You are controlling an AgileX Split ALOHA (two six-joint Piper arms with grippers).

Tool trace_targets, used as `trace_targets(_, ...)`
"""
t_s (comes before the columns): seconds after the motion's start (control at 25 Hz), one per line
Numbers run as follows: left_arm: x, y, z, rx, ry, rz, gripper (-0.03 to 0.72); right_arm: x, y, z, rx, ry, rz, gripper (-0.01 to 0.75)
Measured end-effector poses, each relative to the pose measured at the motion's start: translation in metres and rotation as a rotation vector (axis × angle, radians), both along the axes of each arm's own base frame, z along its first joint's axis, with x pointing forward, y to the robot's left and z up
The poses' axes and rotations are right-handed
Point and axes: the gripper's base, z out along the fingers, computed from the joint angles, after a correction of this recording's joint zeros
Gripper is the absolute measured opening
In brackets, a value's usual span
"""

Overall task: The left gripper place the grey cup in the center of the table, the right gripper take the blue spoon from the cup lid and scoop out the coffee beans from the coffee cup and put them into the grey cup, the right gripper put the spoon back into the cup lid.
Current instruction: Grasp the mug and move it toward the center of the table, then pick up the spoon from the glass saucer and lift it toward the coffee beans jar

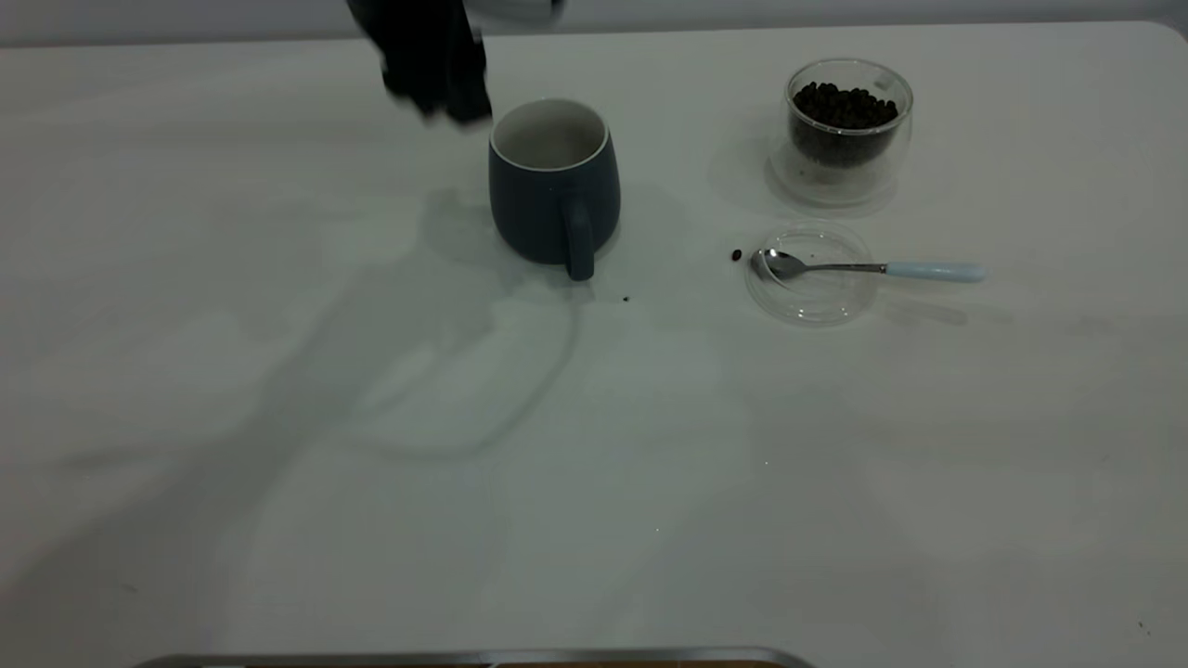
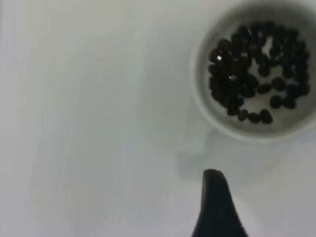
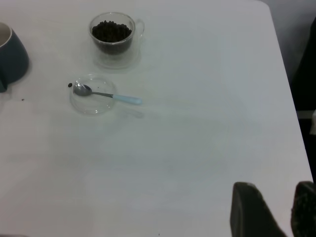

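Observation:
The grey cup [image 1: 554,190] stands upright near the table's middle, handle toward the camera. The left wrist view looks down into its white inside [image 2: 256,79], where several coffee beans lie. My left gripper [image 1: 436,83] hangs just behind and left of the cup, apart from it and empty; one finger [image 2: 213,197] shows, the other is out of frame. The blue-handled spoon [image 1: 872,269] lies with its bowl in the clear cup lid [image 1: 810,275]. The glass coffee cup [image 1: 846,125] of beans stands behind the lid. My right gripper [image 3: 284,200] is far off, empty, jaws slightly apart.
One loose coffee bean [image 1: 736,254] lies on the table just left of the lid, and a small crumb [image 1: 626,299] lies right of the cup's handle. A metal edge [image 1: 473,658] runs along the table's front. The table's right edge [image 3: 289,98] is near my right gripper.

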Motion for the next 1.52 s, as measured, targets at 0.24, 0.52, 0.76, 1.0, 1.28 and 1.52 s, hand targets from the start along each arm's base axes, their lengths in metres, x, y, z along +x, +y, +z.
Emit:
trace_targets(0.24,-0.038,0.018,0.111,-0.144,0.029,0.255,0.567,0.000,0.000,0.000,0.000,0.000,0.000,0.240)
trace_targets(0.52,-0.110,0.065,0.222,-0.207,-0.044,0.517,0.567,0.000,0.000,0.000,0.000,0.000,0.000,0.240)
trace_targets(0.76,-0.174,0.106,0.266,-0.167,-0.039,0.704,0.567,0.000,0.000,0.000,0.000,0.000,0.000,0.240)
trace_targets(1.0,-0.221,0.128,0.257,-0.221,-0.031,0.765,0.567,0.000,0.000,0.000,0.000,0.000,0.000,0.240)
trace_targets(1.28,-0.290,0.152,0.211,-0.266,0.060,0.762,0.567,0.000,0.000,0.000,0.000,0.000,0.000,0.240)
trace_targets(1.52,-0.352,0.171,0.177,-0.402,0.074,0.713,0.567,0.000,0.000,0.000,0.000,0.000,0.000,0.240)
